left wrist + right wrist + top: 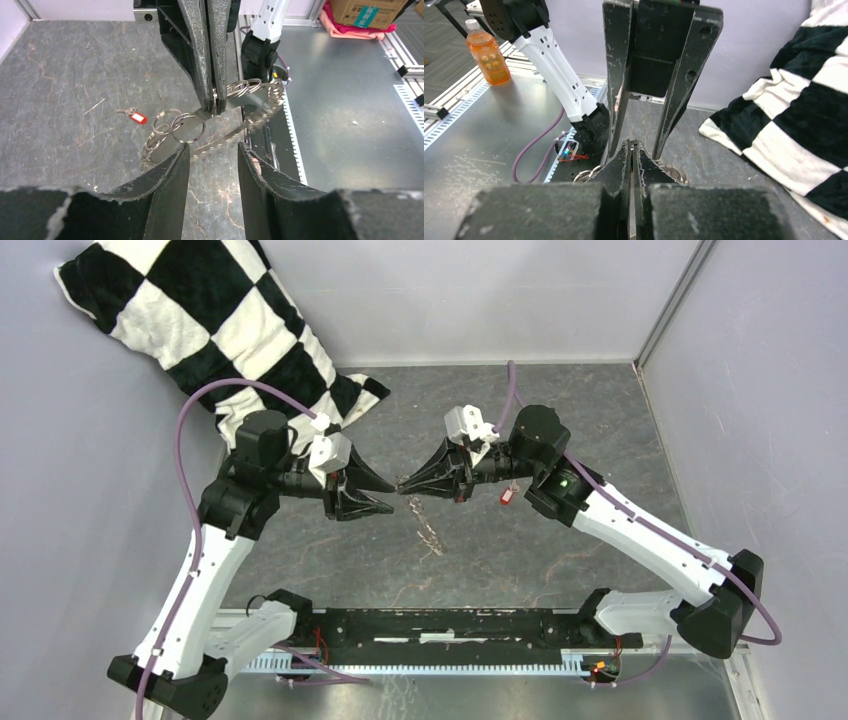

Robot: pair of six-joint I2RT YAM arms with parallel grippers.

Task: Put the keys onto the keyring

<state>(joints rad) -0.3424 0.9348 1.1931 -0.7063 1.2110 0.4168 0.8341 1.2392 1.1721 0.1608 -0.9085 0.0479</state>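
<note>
Red-tagged keys (137,117) lying loose | silvery keyring (260,116) clamped in right end effector (212,106) | left end effector (212,147) apart

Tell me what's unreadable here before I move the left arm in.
- Left wrist: the right gripper covers the spot where it pinches the keyring; the hole in the key is too small to see.
- Right wrist: its own fingers hide nearly all the keyring; the key is outside the frame.
- Top view: keyring only a thin streak, key only a red dot.
</note>
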